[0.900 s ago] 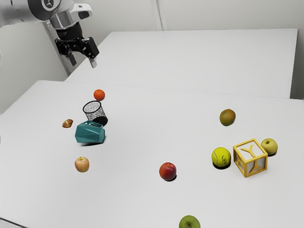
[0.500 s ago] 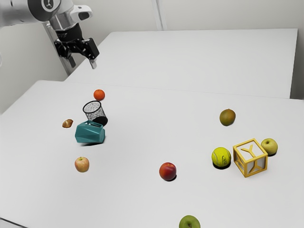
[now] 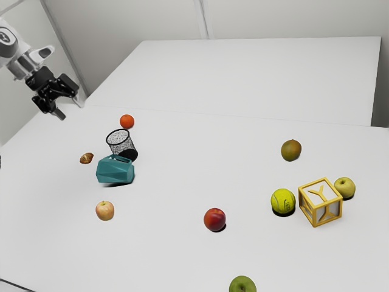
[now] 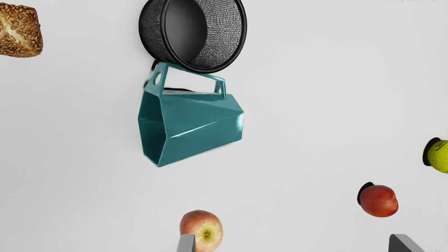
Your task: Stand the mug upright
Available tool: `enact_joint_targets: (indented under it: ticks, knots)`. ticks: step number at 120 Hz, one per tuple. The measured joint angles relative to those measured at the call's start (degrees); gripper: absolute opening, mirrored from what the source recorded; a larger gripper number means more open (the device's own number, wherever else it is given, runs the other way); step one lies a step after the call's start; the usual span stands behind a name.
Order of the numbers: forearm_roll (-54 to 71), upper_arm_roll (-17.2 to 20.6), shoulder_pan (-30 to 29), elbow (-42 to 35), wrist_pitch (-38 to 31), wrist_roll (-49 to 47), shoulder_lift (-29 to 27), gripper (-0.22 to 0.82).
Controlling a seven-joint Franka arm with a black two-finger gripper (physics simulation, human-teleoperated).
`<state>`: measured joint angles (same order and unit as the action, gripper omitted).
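Observation:
My gripper (image 3: 70, 111) is at the upper left of the exterior view, raised above the table and away from the mug, its two fingers spread. A teal faceted mug (image 3: 115, 170) lies on its side near the exterior view's left. In the wrist view the mug (image 4: 199, 122) shows its dark mouth at one end, and its handle is beside the mesh cup. The gripper (image 4: 292, 243) stands open there with nothing held between its fingertips.
A black mesh cup (image 3: 122, 145) stands close to the mug's handle. Around them are a bread roll (image 3: 87, 158), an orange (image 3: 127, 121) and an apple (image 3: 105, 210). Farther off are a red fruit (image 3: 214, 219), a tennis ball (image 3: 283, 201) and a yellow-framed cube (image 3: 320, 201).
The arm has moved toward the exterior view's left and down, and the hand has turned. Mug and other objects remain where they were.

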<state>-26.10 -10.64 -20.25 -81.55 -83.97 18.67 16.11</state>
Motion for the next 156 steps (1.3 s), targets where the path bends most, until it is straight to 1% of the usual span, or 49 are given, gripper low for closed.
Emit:
enact_joint_targets:
  ticks: [9,26,37,55,77,98,121,125,138,142,148,156]
  knots:
    - [-3.7,0.0,-2.2,-0.6,0.1,3.1,3.5,0.6]
    - [-9.3,0.0,-5.2,-5.4,-0.8,8.1,7.2,0.6]
    - [-11.4,0.0,-5.9,-9.7,-2.9,10.9,7.7,0.6]
    - [-15.1,0.0,-6.6,-14.2,-5.6,14.9,8.5,0.6]
    - [-19.2,0.6,-6.1,-15.2,-7.4,18.7,10.9,0.6]
    - [-21.7,0.9,-5.5,-17.7,-8.0,21.3,11.2,0.6]
    - [-24.7,2.1,-5.4,-18.0,-8.9,24.3,11.4,0.6]
    - [-25.1,2.3,-5.4,-18.2,-9.1,24.9,11.5,0.56]
    - [-26.1,2.4,-5.4,-19.2,-9.5,26.4,11.7,0.26]
    - [-26.4,2.4,-5.4,-19.4,-9.6,26.8,11.7,0.18]
    - [-26.6,2.5,-5.2,-19.4,-9.7,27.4,11.7,0.09]
    - [-26.9,2.5,-4.8,-19.5,-9.8,28.1,11.6,0.0]
